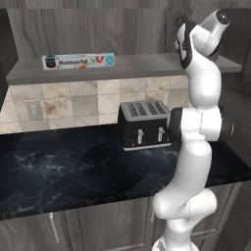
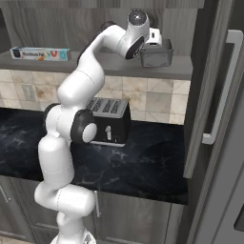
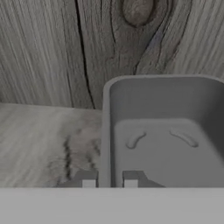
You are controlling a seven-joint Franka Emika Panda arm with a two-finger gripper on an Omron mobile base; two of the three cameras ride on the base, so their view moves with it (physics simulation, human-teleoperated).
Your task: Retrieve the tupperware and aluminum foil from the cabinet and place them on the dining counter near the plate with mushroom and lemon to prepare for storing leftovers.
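1. Looking along our hand, we see the gripper (image 3: 110,179) closed on the left wall of the tupperware (image 3: 168,144), one fingertip (image 3: 86,179) outside the wall and the other inside the tub.
2. From our hand camera the tub's floor and far walls spread from 12 to 3 o'clock of the fingertips, its rim touching them.
3. In our right base view the tupperware (image 2: 156,56) stands upright on the cabinet (image 2: 143,69) shelf board, at about 4 o'clock of our wrist, close to the shelf's right end.
4. We find the aluminum foil (image 1: 78,61) lying flat on the same board, well apart at 9 o'clock from the tub, near the left end.
5. Below the shelf, a black toaster (image 1: 144,123) sits on the narrow black counter (image 1: 59,166) at 6 o'clock.
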